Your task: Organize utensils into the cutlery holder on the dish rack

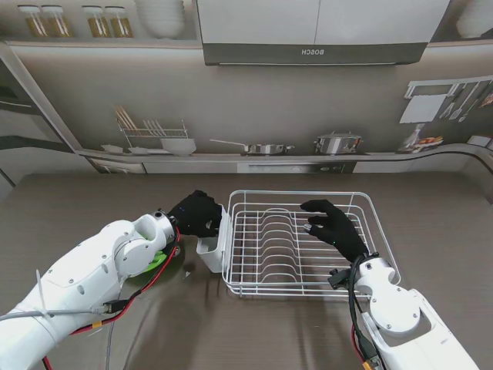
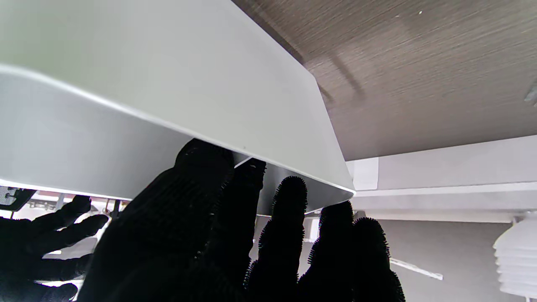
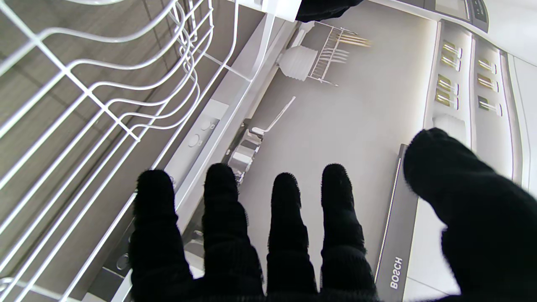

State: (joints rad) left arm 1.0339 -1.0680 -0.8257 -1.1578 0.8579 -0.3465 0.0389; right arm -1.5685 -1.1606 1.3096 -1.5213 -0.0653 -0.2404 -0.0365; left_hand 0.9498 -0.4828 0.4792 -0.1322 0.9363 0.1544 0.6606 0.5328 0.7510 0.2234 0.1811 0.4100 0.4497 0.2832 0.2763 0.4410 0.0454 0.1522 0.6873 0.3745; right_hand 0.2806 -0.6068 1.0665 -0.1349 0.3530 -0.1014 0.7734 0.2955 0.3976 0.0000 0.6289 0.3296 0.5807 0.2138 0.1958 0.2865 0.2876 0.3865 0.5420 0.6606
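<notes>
Stand view: left hand [image 1: 199, 213] reached over cutlery holder [image 1: 211, 248] at dish rack [image 1: 308, 240] left end, fingers curled at holder rim; grip unclear. Right hand [image 1: 333, 227] hovered over rack, fingers spread, holding nothing.
Left wrist view: fingertips [image 2: 289, 197] touched holder's white wall [image 2: 168, 84]; no utensil visible.
Right wrist view: fingers [image 3: 285, 218] extended, apart, beside rack wires [image 3: 105, 105].

My brown wood-grain worktop [image 1: 92, 208] carries the white wire dish rack [image 1: 304, 243] at centre frame, its white cutlery holder [image 1: 212, 250] hanging on its left side.
</notes>
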